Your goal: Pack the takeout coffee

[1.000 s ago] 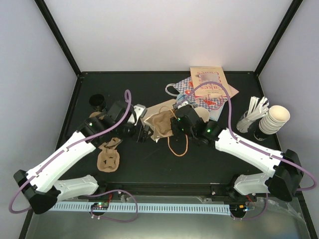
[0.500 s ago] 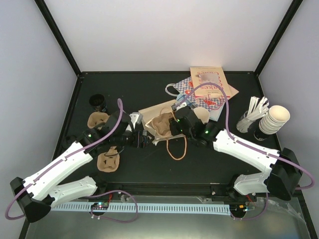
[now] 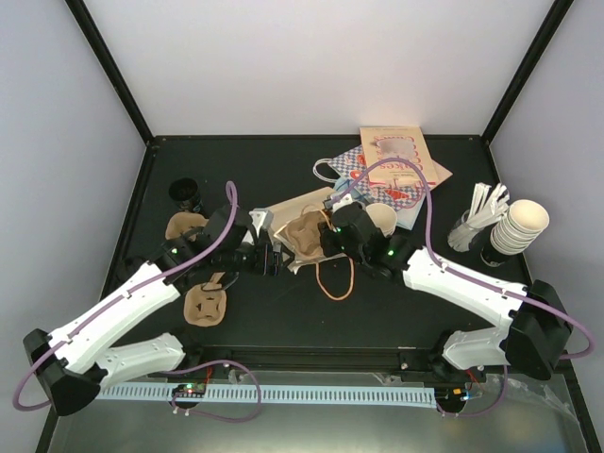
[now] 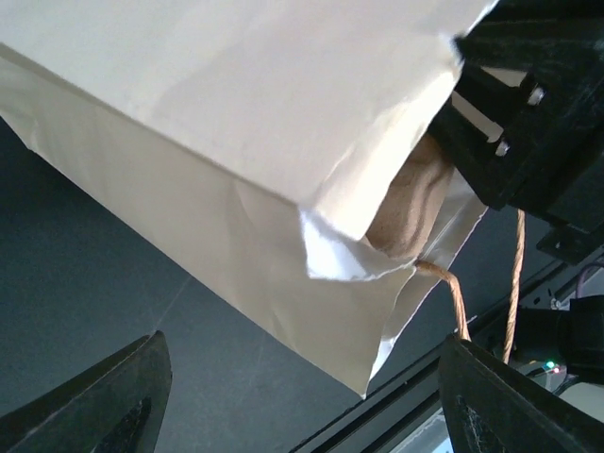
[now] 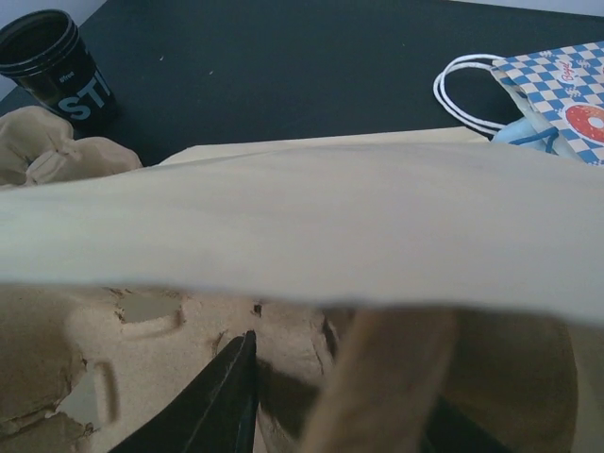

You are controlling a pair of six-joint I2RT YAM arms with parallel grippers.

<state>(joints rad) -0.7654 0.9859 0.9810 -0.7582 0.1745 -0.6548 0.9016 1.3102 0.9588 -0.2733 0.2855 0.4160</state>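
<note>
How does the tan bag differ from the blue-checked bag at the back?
The tan bag is plain with a brown twine handle; the blue-checked bag is printed, with white handles. The tan bag's mouth is lifted open with a moulded carrier inside; the blue-checked bag lies flat. Both are handled bags.
</note>
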